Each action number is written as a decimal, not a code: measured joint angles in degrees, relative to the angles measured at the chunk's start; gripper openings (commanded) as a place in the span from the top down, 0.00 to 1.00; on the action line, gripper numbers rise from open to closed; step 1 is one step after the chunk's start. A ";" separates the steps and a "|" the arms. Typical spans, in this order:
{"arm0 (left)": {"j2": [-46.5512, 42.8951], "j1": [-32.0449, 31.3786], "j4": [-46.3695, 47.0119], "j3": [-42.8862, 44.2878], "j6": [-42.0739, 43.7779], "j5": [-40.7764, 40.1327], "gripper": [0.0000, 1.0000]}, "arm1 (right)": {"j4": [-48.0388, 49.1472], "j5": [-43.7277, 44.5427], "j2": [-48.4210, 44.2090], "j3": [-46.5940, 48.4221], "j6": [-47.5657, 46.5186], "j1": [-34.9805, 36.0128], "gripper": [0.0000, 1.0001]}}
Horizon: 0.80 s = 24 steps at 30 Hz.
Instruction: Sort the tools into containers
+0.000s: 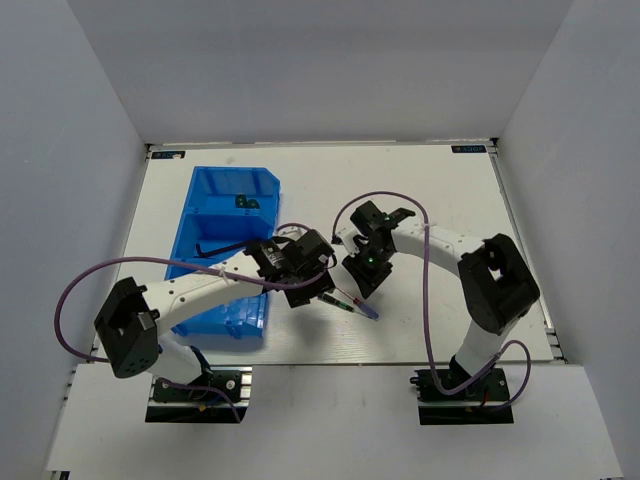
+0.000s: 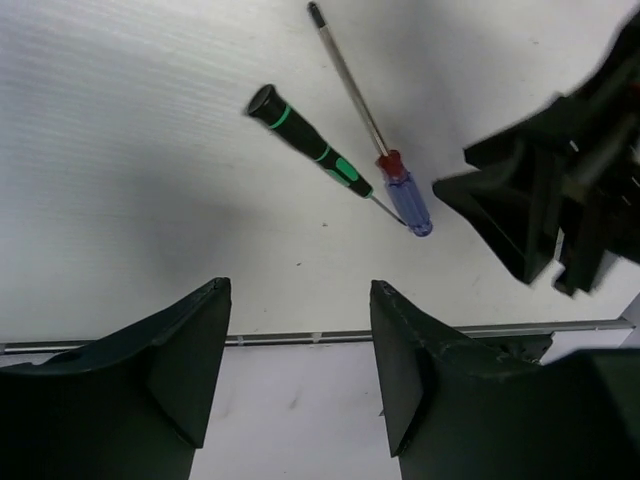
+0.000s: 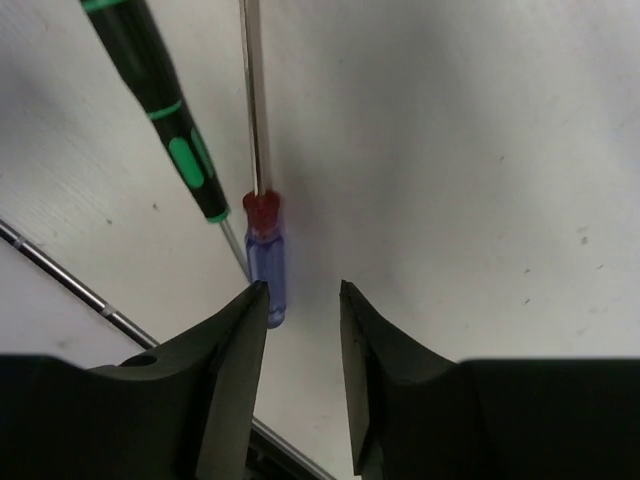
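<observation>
Right gripper [image 3: 300,300] spread, red-blue screwdriver [image 3: 265,262] tip cropped

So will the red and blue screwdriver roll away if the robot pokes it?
Probably a little: the red-blue screwdriver has a rounded handle and lies flat on the smooth table. The tip of the green-black screwdriver sits right by that handle, so it may get nudged too. The red-blue one's thin shaft looks stiff, so it shouldn't bend.

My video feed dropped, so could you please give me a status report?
Left tool open, empty. Right tool open, above handle end of red-blue screwdriver. Green-black screwdriver lies tip against its handle.
</observation>
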 measured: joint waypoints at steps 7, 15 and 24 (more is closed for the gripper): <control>-3.54 0.00 -0.15 -4.17 -3.23 -0.04 0.32 | 1.42 0.39 -2.89 -4.68 2.21 2.54 0.51; -7.54 -0.46 -0.76 -5.86 -5.29 -0.37 0.32 | 4.28 3.72 -2.03 -5.25 3.82 6.62 0.54; -7.91 -1.46 -1.66 -6.01 -6.16 -1.11 0.33 | 5.92 7.69 0.76 -4.94 4.15 7.28 0.71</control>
